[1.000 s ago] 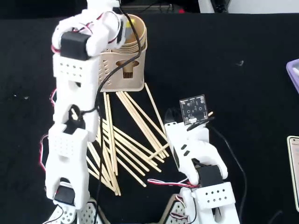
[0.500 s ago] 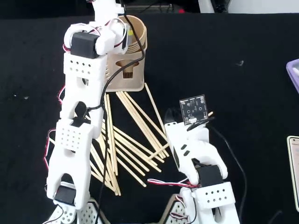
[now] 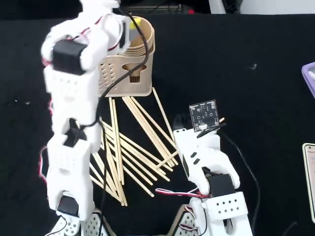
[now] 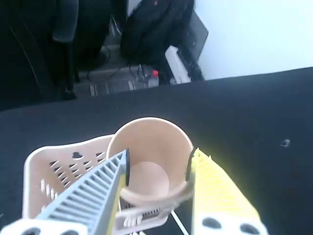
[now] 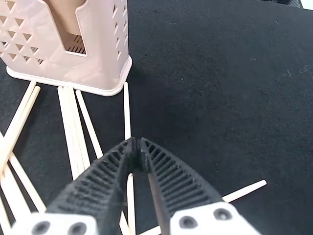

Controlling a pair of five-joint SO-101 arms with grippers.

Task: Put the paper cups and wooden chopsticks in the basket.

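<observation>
A stack of paper cups [image 3: 143, 40] stands in the beige slotted basket [image 3: 129, 84] at the back of the black table. In the left wrist view my left gripper [image 4: 157, 164] is part open at the top paper cup's rim, one finger on each side, over the basket [image 4: 49, 166]. Several wooden chopsticks [image 3: 133, 147] lie fanned on the table in front of the basket. My right gripper [image 5: 136, 146] hangs shut and empty just over the chopsticks [image 5: 73, 127], a short way in front of the basket [image 5: 102, 58]; in the high view the right gripper [image 3: 178, 121] is low at the centre.
A purple object [image 3: 310, 76] and a flat card-like thing [image 3: 310, 167] sit at the table's right edge. The black tabletop to the right of the basket is bare. Beyond the table's far edge lie cables and dark furniture [image 4: 146, 44].
The left arm has risen a little and shifted slightly left, its gripper still at the cup stack. The right arm has not moved.
</observation>
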